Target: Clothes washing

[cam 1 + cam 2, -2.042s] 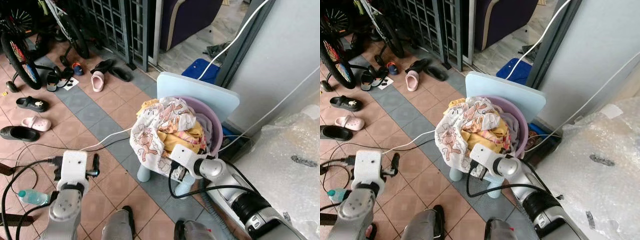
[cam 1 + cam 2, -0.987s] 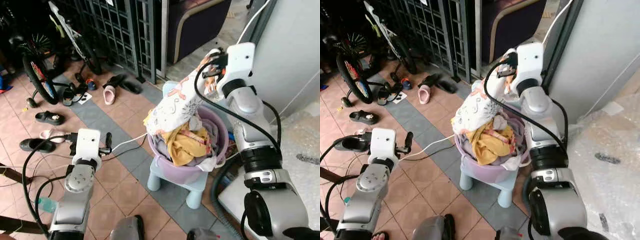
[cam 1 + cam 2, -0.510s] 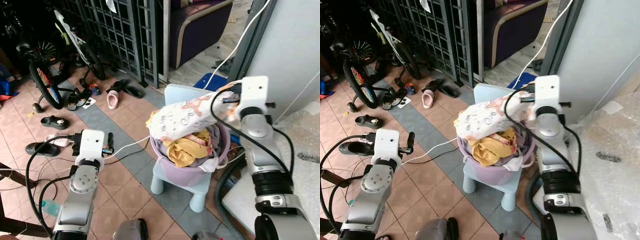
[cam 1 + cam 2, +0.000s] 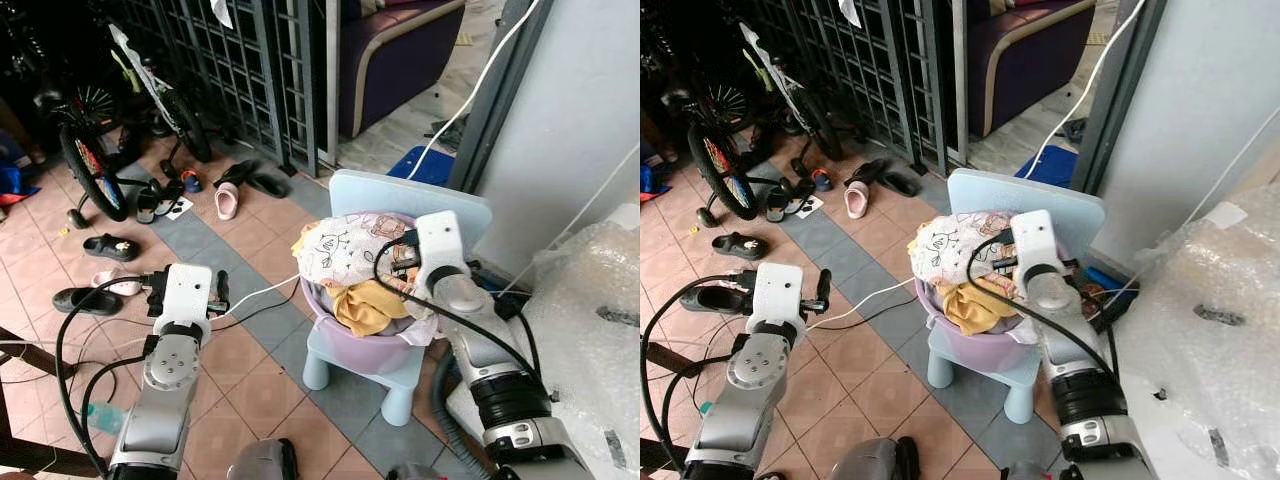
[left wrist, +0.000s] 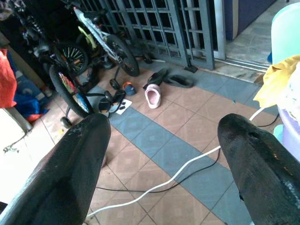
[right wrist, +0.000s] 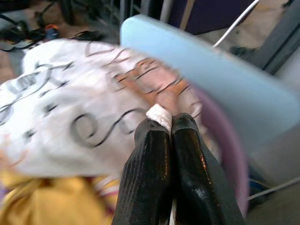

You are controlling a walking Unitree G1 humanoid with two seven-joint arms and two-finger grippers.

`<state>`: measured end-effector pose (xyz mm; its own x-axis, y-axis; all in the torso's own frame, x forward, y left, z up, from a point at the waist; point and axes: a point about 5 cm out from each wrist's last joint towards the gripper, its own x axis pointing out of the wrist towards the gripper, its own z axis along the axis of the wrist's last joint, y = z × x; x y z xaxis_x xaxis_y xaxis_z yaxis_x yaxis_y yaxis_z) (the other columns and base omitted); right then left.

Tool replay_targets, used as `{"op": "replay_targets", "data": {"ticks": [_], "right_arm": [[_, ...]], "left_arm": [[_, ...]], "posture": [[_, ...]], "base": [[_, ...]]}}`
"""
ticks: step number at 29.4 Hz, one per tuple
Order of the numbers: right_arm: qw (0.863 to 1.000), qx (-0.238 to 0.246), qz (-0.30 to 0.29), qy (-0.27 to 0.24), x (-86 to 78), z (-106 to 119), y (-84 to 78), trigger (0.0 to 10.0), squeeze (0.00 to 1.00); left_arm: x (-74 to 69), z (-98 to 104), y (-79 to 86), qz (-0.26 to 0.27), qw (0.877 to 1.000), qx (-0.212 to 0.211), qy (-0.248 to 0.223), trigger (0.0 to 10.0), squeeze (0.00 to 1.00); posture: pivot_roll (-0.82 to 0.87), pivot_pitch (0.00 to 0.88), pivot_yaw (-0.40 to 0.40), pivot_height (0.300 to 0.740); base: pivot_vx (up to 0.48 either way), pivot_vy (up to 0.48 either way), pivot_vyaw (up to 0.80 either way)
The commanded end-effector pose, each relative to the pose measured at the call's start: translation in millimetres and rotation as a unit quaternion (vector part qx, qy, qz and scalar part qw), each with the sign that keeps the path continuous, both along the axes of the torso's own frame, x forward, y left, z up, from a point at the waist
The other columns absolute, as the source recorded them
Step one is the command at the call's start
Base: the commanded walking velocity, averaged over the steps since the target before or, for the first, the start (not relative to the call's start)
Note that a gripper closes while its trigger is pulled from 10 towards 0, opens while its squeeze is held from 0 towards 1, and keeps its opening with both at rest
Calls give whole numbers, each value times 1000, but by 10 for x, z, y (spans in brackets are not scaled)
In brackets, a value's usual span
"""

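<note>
Right wrist view: right hand [image 6: 169, 123] pressed together, pinching edge of white printed cloth [image 6: 70, 112]. Cloth lies on top of laundry heap in purple basin [image 4: 372, 350], basin on pale blue stool [image 4: 400, 195]. Yellow garment [image 4: 368, 303] beneath cloth. Left hand [image 5: 164, 140] spread, empty, above tiled floor [image 5: 159, 154], well apart from basin.

Even daylight, soft shadows; gate corner w/ bicycle [image 4: 95, 150] dim. Right wrist view motion-blurred; eye views sharp.
</note>
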<state>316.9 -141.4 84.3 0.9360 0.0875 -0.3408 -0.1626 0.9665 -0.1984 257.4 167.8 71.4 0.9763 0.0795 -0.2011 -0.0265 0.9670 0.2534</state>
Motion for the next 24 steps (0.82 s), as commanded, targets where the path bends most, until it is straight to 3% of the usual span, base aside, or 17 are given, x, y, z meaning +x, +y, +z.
{"op": "replay_targets", "data": {"ticks": [1,4,6,8,9,12,16,18,19,20,21,24], "right_arm": [[998,31,-3,-45,49,192,22,10000,0],[994,61,-6,-91,87,363,35,10000,0],[994,61,-6,-91,87,363,35,10000,0],[982,83,7,-168,129,673,80,10000,0],[982,83,7,-168,129,673,80,10000,0],[954,89,37,-284,185,1232,159,10000,0],[929,81,58,-357,218,1648,212,10000,0],[903,79,64,-418,271,2045,234,10000,0],[880,70,66,-465,321,2375,245,10000,0],[870,67,66,-485,338,2518,247,10000,0],[851,61,62,-518,373,2784,235,10000,0],[839,57,56,-539,382,2943,207,10000,0]], "left_arm": [[6,34,-7,-8,1000,-2,-3,10000,0],[27,58,-16,-13,1000,-5,-7,10000,0],[27,58,-16,-13,1000,-5,-7,10000,0],[70,101,-30,-17,1000,-12,-13,10000,0],[70,101,-30,-17,1000,-12,-13,10000,0],[126,154,-51,-19,1000,-12,-21,10000,0],[160,202,-74,-19,999,-10,-29,10000,0],[190,236,-111,-19,999,-13,-35,10000,0],[206,224,-148,-19,999,-17,-35,10000,0],[208,206,-169,-20,999,-18,-34,10000,0],[218,183,-222,-24,999,-22,-32,10000,0],[238,180,-266,-27,999,-25,-33,10000,0]], "posture": [[-12,2,93,740],[-15,0,95,740],[-15,0,95,740],[-17,7,101,740],[-17,7,101,740],[-25,17,113,740],[-43,23,117,740],[-53,22,114,740],[-63,8,109,740],[-66,0,109,740],[-70,0,104,740],[-70,0,99,740]], "base": [[0,0,0],[0,0,0],[0,0,0],[0,0,0],[0,0,0],[0,0,0],[0,-259,0],[0,0,0],[0,0,0],[0,0,0],[0,0,0],[0,0,0]]}}
